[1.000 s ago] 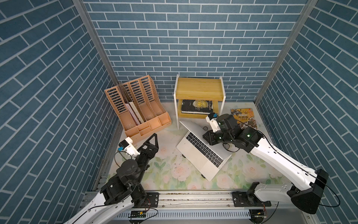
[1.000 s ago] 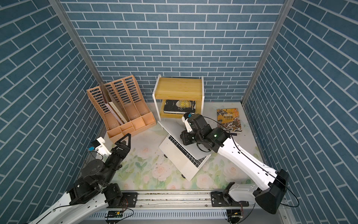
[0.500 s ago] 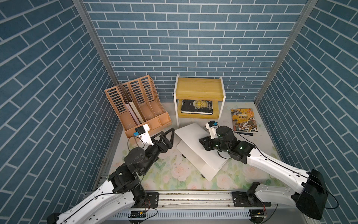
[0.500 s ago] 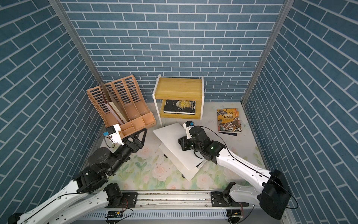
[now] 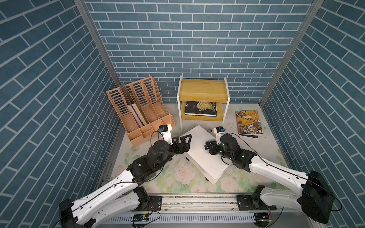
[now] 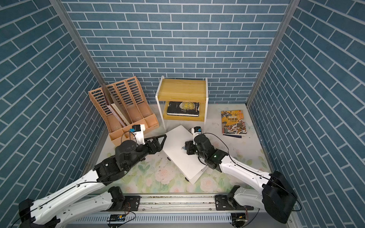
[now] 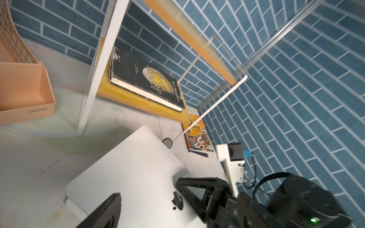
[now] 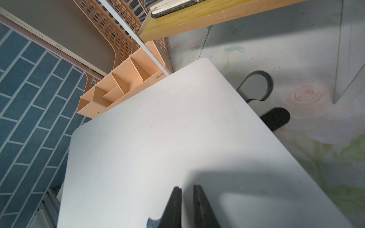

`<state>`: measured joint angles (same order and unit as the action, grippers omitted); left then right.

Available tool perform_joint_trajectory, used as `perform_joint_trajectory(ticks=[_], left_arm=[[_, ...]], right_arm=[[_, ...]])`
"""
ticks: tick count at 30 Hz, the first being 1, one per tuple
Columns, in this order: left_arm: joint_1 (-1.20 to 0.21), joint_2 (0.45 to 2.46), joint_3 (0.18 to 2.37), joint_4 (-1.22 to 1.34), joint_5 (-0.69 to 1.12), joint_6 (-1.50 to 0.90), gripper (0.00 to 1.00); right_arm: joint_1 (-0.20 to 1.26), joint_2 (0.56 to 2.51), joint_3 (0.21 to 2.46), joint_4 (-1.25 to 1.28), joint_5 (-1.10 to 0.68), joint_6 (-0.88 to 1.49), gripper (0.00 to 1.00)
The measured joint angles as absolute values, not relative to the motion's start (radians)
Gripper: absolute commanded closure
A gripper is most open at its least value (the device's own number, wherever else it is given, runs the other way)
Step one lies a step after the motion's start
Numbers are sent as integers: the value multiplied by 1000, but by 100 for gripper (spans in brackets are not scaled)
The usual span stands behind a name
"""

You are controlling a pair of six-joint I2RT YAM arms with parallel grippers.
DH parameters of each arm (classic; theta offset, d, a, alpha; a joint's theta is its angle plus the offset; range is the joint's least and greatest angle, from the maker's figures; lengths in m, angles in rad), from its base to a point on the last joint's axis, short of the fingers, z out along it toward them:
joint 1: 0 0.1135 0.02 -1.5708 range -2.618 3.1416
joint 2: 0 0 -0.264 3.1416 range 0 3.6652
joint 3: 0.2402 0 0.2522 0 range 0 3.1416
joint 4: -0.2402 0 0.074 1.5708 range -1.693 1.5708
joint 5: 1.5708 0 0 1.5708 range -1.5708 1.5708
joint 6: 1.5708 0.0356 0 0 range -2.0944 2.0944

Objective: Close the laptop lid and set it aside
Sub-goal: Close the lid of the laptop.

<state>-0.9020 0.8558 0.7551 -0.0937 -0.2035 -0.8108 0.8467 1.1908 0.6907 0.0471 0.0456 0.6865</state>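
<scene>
The right gripper [image 8: 186, 189] was nearly closed. Its two fingers were almost together with nothing between them, and their tips rested on the laptop lid [image 8: 158, 142], close to the dark logo. The left gripper [image 5: 186, 143] stood wide open at the left long edge of the laptop [image 5: 197, 163]. Whether it touched that edge, I could not tell.

The lid lay almost flat on the keyboard half, so the closing seemed nearly done. The laptop sat in the middle of the floral mat [image 5: 177, 177], raised on a black stand [image 8: 275, 118], just in front of the wooden shelf [image 5: 203, 88]. Its long axis ran diagonally, from the far corner beside the shelf's leg toward the near right side. Which long edge carried the hinge was not clear.

I judged the laptop to be stiff, thin and rather heavy. Its smooth metal would let the pads slip, and the screen inside would not tolerate pressure. The best hold seemed to be the two long edges, one for each gripper.
</scene>
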Motion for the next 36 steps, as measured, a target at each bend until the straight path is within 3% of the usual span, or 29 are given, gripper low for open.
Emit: perform_joint_trajectory(ticks=[9, 24, 31, 36], left_arm=[[-902, 967, 754, -108, -113, -836, 26], [-904, 1061, 661, -109, -74, -912, 27], [-904, 1149, 643, -75, -84, -933, 22], [-904, 1201, 643, -12, -84, -942, 21]], right_arm=[[847, 1190, 656, 97, 99, 715, 86], [847, 1184, 635, 81, 137, 738, 87], [849, 1103, 631, -54, 192, 756, 85], [849, 933, 609, -175, 264, 805, 62]])
